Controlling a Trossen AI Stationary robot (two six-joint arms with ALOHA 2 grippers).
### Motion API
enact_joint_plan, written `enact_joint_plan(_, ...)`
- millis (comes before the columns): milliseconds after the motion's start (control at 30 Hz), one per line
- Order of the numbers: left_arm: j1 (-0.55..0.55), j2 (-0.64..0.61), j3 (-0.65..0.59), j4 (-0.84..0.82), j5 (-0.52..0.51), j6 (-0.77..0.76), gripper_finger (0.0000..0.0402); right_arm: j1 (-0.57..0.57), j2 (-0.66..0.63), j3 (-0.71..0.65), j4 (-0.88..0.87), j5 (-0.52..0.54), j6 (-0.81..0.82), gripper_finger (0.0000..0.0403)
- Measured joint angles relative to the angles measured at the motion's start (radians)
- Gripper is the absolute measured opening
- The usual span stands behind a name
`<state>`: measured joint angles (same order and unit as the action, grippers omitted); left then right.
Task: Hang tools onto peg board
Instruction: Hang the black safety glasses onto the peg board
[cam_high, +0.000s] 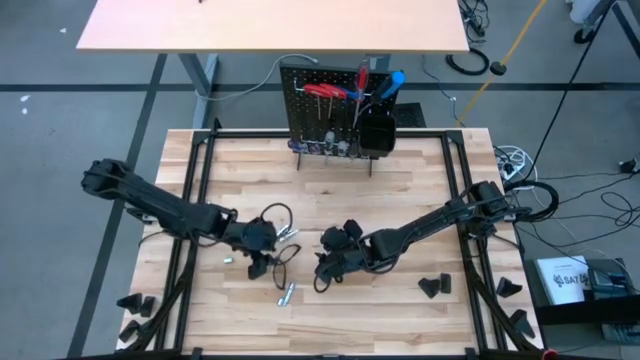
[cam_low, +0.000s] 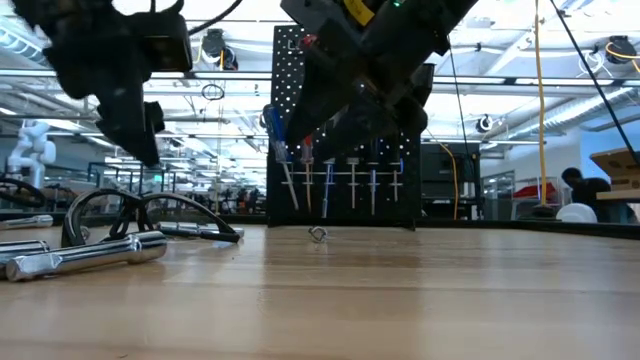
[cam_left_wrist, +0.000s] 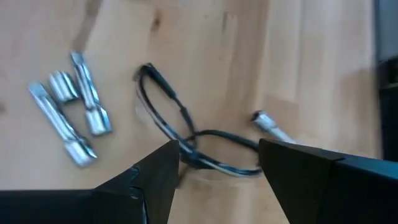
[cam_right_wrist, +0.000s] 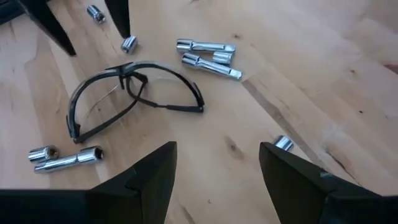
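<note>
Pale wood table (cam_high: 400, 170), with black peg board (cam_high: 310, 110) upright at far edge, feet on the wood. Red-handled tools (cam_high: 325, 90) and a blue-handled screwdriver (cam_high: 393, 80) already hung on peg board, next to its black bin (cam_high: 377, 132); row of thin silver-shafted drivers (cam_low: 350, 185) along hooks in low view.

Left gripper (cam_high: 262, 252) low over table centre-left, fingers (cam_left_wrist: 155, 180) apart, clamped on nothing. Directly under it, black-framed safety glasses (cam_right_wrist: 134, 93), lenses clear, lying flat on the wood. Not touching the frame, fingers clear above it.

Right gripper (cam_high: 328, 262) low just right of the glasses, fingers (cam_right_wrist: 152, 177) likewise apart and empty, pointed toward the glasses, bare wood between the tips.

Silver sockets and bits loose around the glasses: a cluster of three (cam_right_wrist: 208, 56) just beyond the frame, a pair (cam_right_wrist: 65, 157) near one temple arm, two small ones (cam_right_wrist: 127, 43) farther off, one (cam_right_wrist: 283, 144) by itself close to right gripper. None of these on peg board; all flat on the wood, well apart from it.

Small black wedge blocks (cam_high: 435, 287) near right front edge, more (cam_high: 135, 303) at left front corner.
</note>
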<state>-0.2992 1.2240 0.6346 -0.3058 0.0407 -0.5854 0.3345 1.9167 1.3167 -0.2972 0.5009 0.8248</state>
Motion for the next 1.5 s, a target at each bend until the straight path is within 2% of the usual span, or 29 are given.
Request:
enact_joint_plan(133,0.043,-0.029,0.000,0.002,0.054,-0.116,0.0228,0.002,0.000,0.000,-0.005,-0.007,-0.015,0.0222)
enact_joint_plan(333,0.041,-0.022,0.000,0.051,0.119,0.134,0.0228,0.014,0.000,-0.001,-0.037,-0.009,-0.025,0.0222)
enact_joint_plan(467,0.070,0.012,0.004,0.276,0.130,-0.031,0.0228,0.019,0.000,-0.001,-0.038,-0.011,-0.025,0.0222)
enact_joint_plan(500,0.073,0.032,0.008,0.289,0.141,-0.055,0.0228,0.018,0.000,-0.001,-0.038,-0.010,-0.025,0.0222)
enact_joint_plan(600,0.043,0.107,0.049,0.221,0.156,-0.028,0.0228,0.019,0.000,-0.001,-0.063,-0.009,-0.026,0.0222)
enact_joint_plan(667,0.024,0.161,0.089,0.169,0.132,-0.002,0.0228,0.020,0.000,-0.001,-0.102,-0.009,-0.022,0.0222)
enact_joint_plan(967,-0.022,0.401,0.317,-0.188,-0.160,0.162,0.0228,0.010,0.000,-0.001,-0.197,0.025,0.040,0.0222)
enact_joint_plan(1133,-0.029,0.470,0.386,-0.202,-0.151,0.213,0.0228,0.010,0.000,-0.001,-0.242,0.025,0.053,0.0222)
enact_joint_plan(1500,-0.031,0.536,0.391,-0.274,-0.173,0.233,0.0228,0.010,0.000,-0.001,-0.277,0.029,0.080,0.0222)
